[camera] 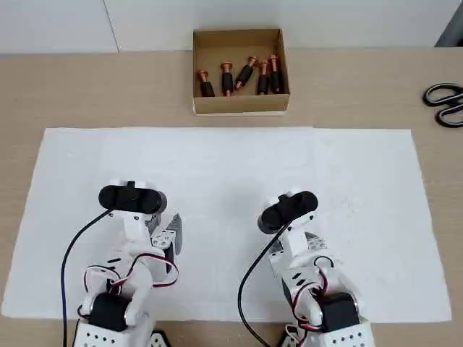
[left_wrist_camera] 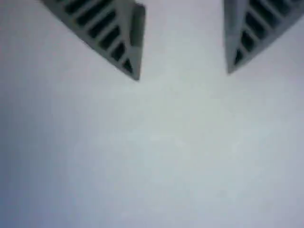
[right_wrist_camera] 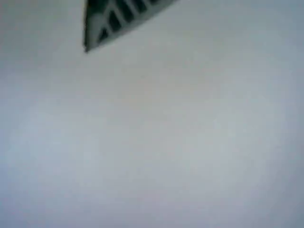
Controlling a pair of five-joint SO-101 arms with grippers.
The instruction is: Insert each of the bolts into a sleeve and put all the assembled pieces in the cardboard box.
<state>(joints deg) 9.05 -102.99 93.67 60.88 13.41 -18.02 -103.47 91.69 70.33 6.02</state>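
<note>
The cardboard box [camera: 240, 105] stands at the back of the table, centre. Inside it lie several assembled pieces [camera: 246, 74], copper-coloured bolts in black sleeves, side by side. Both arms are folded low at the table's front edge, far from the box. My left arm [camera: 132, 199] sits front left; its gripper [left_wrist_camera: 183, 75] is open just above bare white paper with nothing between its fingers. My right arm [camera: 289, 210] sits front right. One of its fingertips [right_wrist_camera: 95, 38] shows over the paper with blank paper beside it and no second finger against it.
A large white paper sheet [camera: 217, 166] covers the middle of the wooden table. Black-handled scissors [camera: 445, 103] lie at the far right edge, off the sheet. Black cables run down from both arms toward the front edge.
</note>
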